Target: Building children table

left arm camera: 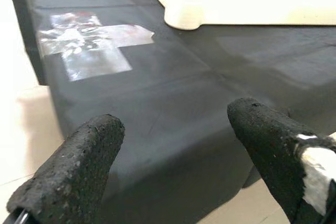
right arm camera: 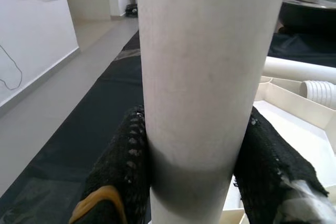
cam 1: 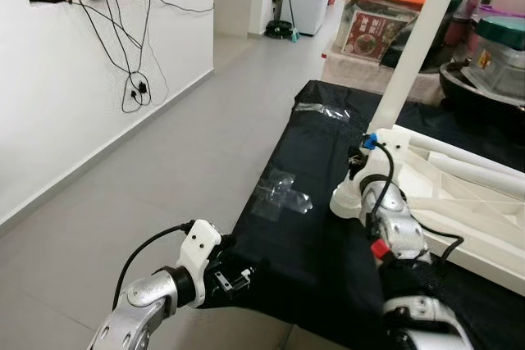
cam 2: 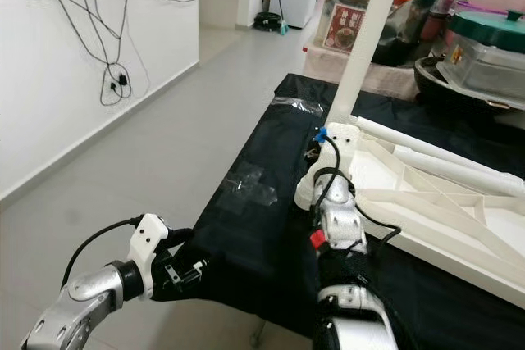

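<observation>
**White leg held upright at the corner of the upturned children's table**

On the worktop covered with a black cloth [cam 1: 312, 243], a white plastic children's table top [cam 1: 459, 202] is seen lying upside down, its ribbed underside facing up. At its near corner, a long white cylindrical plastic table leg [cam 1: 414, 47] is stood upright, slightly tilted, in the round corner socket [cam 1: 349, 200]. The leg is gripped low on its shaft by the right claw [right arm camera: 191, 161]; in the right wrist view, the two black fingers [right arm camera: 123, 156] are pressed against opposite sides of the white tube. More white cylindrical legs [cam 2: 443, 157] are laid flat on the upturned top, just beyond the upright one.

The left claw [left arm camera: 176, 156] is held at the near edge of the black cloth, well apart from the table top. Its two black fingers are spread wide with nothing between them, and they hover just over the cloth. Two patches of clear crinkled plastic film [cam 1: 281, 193] are seen lying on the cloth, one near the middle of the left edge and a second one [cam 1: 321, 110] at the far corner.

Beyond the worktop, stacked plastic containers and pots [cam 1: 500, 47] are seen. To the left, a grey tiled floor [cam 1: 164, 178] is bordered by a white wall with hanging black cables [cam 1: 135, 79].
</observation>
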Motion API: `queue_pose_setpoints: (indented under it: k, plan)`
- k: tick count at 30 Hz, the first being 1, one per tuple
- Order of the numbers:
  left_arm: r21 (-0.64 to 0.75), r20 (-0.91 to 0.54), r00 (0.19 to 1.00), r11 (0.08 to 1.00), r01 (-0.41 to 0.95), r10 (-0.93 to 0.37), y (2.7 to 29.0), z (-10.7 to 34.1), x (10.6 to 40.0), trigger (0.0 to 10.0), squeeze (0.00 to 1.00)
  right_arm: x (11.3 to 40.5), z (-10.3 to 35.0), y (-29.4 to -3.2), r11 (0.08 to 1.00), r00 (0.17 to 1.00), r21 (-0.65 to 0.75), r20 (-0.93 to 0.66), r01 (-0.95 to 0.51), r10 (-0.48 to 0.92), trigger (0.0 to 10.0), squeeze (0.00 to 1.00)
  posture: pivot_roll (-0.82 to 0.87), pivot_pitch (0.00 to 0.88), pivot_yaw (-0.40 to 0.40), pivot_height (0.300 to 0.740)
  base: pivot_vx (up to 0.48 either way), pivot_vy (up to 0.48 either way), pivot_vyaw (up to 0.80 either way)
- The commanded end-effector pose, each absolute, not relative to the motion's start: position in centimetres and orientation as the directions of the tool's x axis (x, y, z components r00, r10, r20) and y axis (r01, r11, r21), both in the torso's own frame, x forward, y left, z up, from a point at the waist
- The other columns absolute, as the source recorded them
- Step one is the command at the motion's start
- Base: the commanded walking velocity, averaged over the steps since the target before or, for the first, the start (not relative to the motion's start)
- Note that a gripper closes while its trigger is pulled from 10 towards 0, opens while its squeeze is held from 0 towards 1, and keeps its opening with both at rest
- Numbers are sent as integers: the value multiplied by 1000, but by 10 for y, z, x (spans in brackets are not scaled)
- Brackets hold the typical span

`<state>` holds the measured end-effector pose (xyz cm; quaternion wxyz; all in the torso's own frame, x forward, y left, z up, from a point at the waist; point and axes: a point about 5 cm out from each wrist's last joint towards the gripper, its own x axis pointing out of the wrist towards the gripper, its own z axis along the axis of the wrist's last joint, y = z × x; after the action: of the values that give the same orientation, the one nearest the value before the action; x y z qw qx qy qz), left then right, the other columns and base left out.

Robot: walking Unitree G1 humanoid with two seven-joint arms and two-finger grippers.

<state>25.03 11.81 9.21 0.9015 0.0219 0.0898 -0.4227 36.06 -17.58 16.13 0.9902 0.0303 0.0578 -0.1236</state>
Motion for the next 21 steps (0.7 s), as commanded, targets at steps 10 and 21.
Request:
queue_pose_setpoints:
  k: [10, 21]
  plan:
    - [-30, -180, 627, 642, 766, -758, 117, 92, 251, 10000, 0, 376, 166, -173, 995, 991, 100, -128, -22, 35, 10000, 0, 33, 0, -118, 740, 0, 0, 0]
    - [-23, -176, 631, 644, 764, -755, 118, 92, 254, 10000, 0, 359, 196, -178, 759, 763, -78, -43, -646, 645, 10000, 0, 38, 0, -123, 740, 0, 0, 0]
